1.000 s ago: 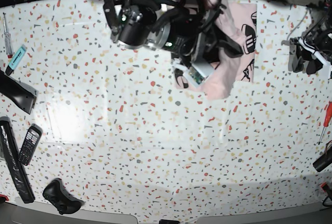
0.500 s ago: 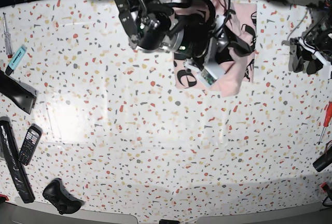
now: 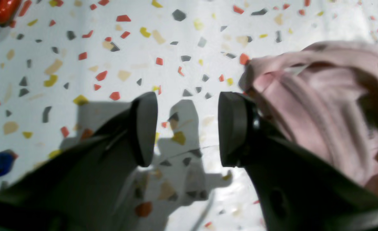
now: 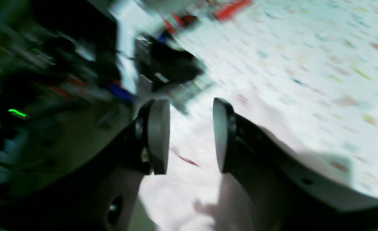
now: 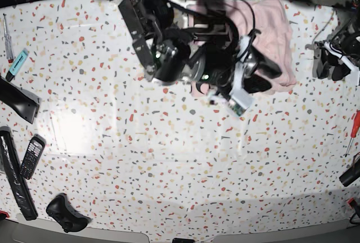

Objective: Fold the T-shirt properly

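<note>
Inspection of the base view finds the T-shirt [image 5: 274, 35] bunched at the table's far side, partly under the right arm [image 5: 169, 43]. Only the left wrist view shows the left gripper [image 3: 188, 130] wide apart, empty, beside pink cloth. Only the right wrist view shows the right gripper's [image 4: 192, 136] fingers parted, with nothing between them; the background is blurred.

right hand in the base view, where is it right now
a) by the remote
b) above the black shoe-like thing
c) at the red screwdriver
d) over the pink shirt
d, the right hand reaches across the T-shirt, its tips over the pink cloth
</note>
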Motion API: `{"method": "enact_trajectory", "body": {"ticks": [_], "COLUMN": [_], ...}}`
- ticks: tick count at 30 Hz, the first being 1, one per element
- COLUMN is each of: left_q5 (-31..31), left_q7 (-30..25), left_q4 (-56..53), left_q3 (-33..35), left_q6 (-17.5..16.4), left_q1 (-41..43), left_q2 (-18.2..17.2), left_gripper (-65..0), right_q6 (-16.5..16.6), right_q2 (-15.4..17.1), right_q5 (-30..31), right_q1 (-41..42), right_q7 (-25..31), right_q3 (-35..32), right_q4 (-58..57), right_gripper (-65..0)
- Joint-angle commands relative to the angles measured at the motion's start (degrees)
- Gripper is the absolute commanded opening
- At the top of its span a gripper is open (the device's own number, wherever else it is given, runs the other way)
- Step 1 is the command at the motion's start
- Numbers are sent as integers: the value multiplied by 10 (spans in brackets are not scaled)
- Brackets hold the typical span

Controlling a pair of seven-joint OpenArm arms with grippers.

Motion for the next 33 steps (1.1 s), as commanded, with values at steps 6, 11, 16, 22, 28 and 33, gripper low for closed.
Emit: {"method": "enact_trajectory", "body": {"ticks": [6,11,16,22,28,33], "left_q5": [-183,-301,-336,-386,-389,-291], "left_q7": [135,283,309,352,356,301], "left_q4": [8,8,12,77,139,138], "left_q3": [-4,-4,-4,-4,-1,47], "left_q6": [-39,-39,-39,-39,-39,-39], "left_q1": [-2,4,44,115,161,160], "left_q2": [-11,-11,-11,-11,5,51], "left_gripper": [-650,-650,-650,-650,-650,-650], "right_q6": [17,17,17,17,16,15], "right_q2": [-6,11,71,95,90,90], "right_q5": [-73,-80,-83,-113,-140,-140], "right_q1": [46,54,53,55,76,93], "right_q7": [-99,-103,-96,-44,-5,-3], "right_q3": [76,141,160,160,159,159], "right_q4": [11,11,10,-31,-94,-118], "right_gripper": [-564,-650,-650,-650,-650,-650]}}
